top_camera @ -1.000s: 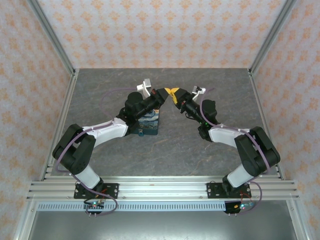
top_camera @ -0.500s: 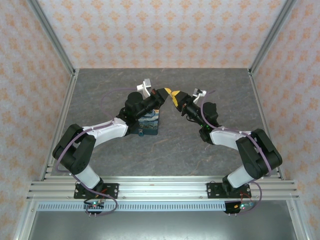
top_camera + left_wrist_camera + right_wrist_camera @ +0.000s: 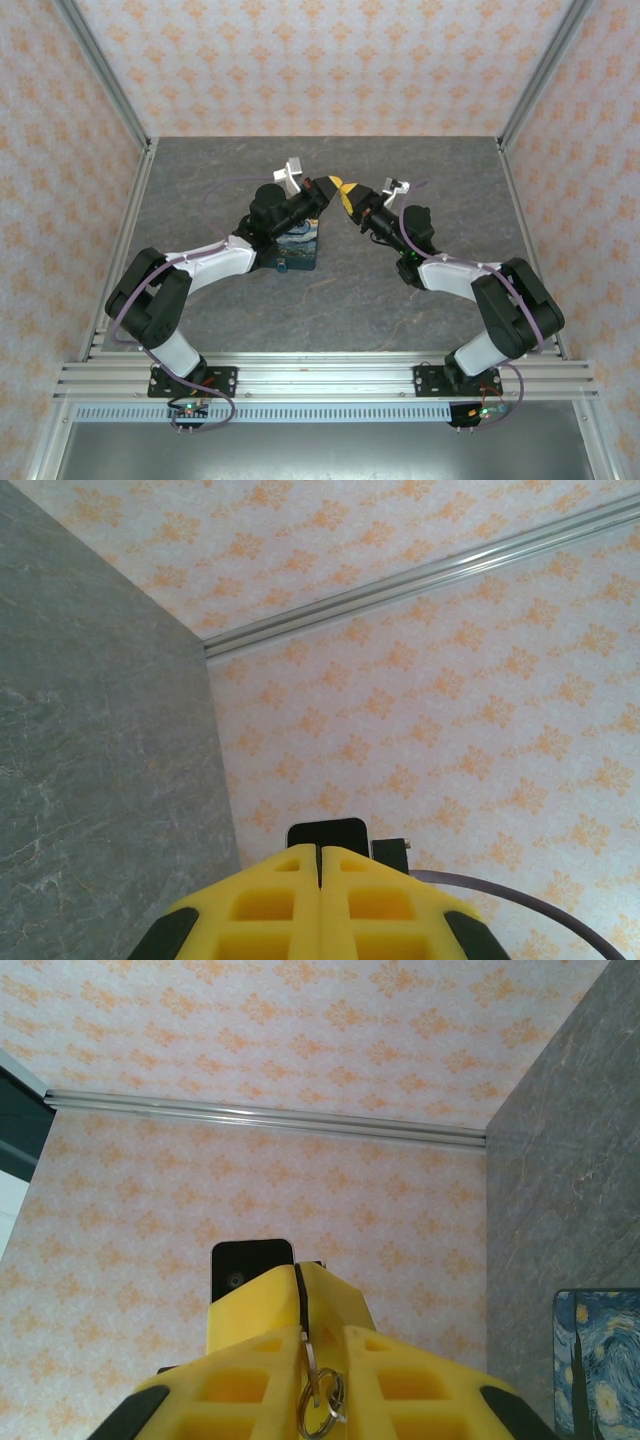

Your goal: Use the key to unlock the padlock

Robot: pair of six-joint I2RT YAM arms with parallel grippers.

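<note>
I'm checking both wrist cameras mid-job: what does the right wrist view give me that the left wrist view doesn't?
Right wrist view: the right gripper with a metal ring caught between its yellow jaws, plus a corner of the painted box at the lower right edge.

Left wrist view: the left gripper, jaws pressed together with nothing visible between them, and a cable curving past at the lower right.

Both: the grey table, the patterned wall and an aluminium rail.

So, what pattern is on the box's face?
The box shows swirling blue and yellow paint strokes, best in the right wrist view.
</note>
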